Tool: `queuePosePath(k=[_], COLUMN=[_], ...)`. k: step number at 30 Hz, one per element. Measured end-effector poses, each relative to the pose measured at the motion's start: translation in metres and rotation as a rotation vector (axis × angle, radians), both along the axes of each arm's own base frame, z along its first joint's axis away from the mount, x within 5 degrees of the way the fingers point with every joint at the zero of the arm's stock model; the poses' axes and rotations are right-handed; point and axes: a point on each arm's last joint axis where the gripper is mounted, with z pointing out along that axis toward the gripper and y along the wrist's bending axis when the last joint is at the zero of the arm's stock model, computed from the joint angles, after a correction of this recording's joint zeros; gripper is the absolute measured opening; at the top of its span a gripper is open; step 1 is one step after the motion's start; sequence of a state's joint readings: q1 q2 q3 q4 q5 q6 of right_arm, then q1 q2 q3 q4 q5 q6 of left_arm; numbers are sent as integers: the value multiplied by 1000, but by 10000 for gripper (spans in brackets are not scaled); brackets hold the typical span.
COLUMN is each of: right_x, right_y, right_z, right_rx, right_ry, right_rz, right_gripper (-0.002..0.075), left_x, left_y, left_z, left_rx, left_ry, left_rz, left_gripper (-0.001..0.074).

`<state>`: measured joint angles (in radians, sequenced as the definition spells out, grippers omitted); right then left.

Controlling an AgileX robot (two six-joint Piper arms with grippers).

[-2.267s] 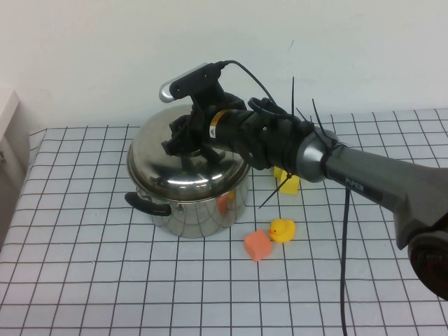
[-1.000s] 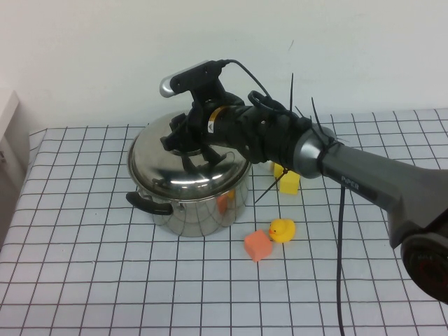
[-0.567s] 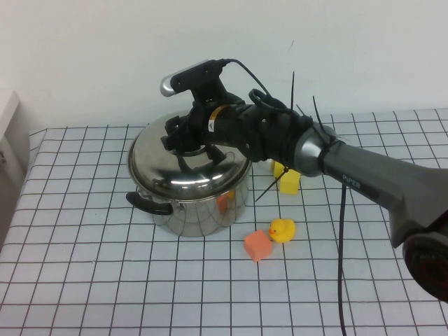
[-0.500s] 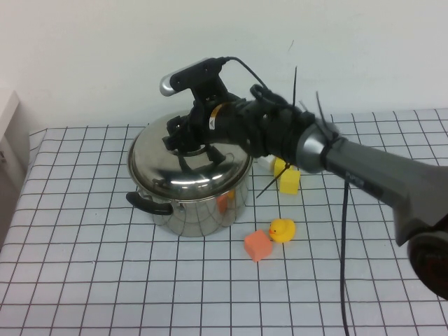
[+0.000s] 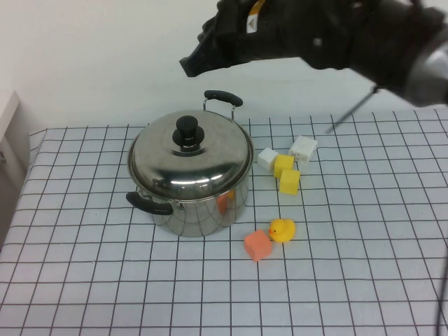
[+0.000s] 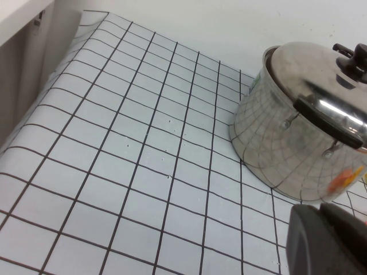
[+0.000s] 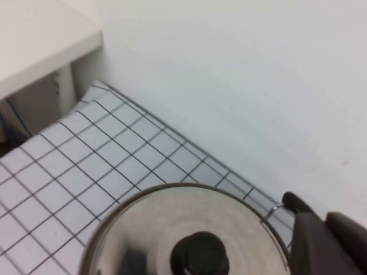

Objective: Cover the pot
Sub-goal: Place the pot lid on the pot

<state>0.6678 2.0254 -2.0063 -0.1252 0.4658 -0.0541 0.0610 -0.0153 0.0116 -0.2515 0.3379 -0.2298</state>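
The shiny steel pot [image 5: 199, 210] with black side handles stands on the checked cloth. Its domed lid [image 5: 189, 157] with a black knob [image 5: 187, 131] sits on it. My right gripper [image 5: 194, 64] hangs high above the pot, apart from the lid. In the right wrist view its fingers [image 7: 324, 220] are together and empty, above the lid [image 7: 143, 229] and knob [image 7: 200, 255]. My left gripper [image 6: 318, 209] is shut and empty, well above the table; it does not show in the high view.
A yellow duck [image 5: 282, 229] and an orange block [image 5: 257, 245] lie in front of the pot on the right. Two yellow blocks [image 5: 288, 180] and two white blocks [image 5: 303, 148] lie to its right. A white shelf [image 5: 7, 105] stands at the left edge.
My right gripper has come off the lid knob and risen well above the pot. The lid stays on the pot.
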Motion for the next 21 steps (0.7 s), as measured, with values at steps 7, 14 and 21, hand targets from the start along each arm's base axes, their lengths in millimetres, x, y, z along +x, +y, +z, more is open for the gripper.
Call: queuePosePath(k=[7,14,21], right_x=[-76,-155,-211], right_y=[-20,-62,-120], right_z=[24,28,-7], right_rx=[18,-57,-72], right_ry=[-82,-155,-109], right_rz=[107,222,226], right_gripper=[0,-1,-2], left_x=[0,0,0], left_y=[0,0,0], left_z=[0,0,0], left_rx=[-4,-4,-4], left_ry=[0,0,0], left_rz=[1,1,1], left_gripper=[-2,-2,-2])
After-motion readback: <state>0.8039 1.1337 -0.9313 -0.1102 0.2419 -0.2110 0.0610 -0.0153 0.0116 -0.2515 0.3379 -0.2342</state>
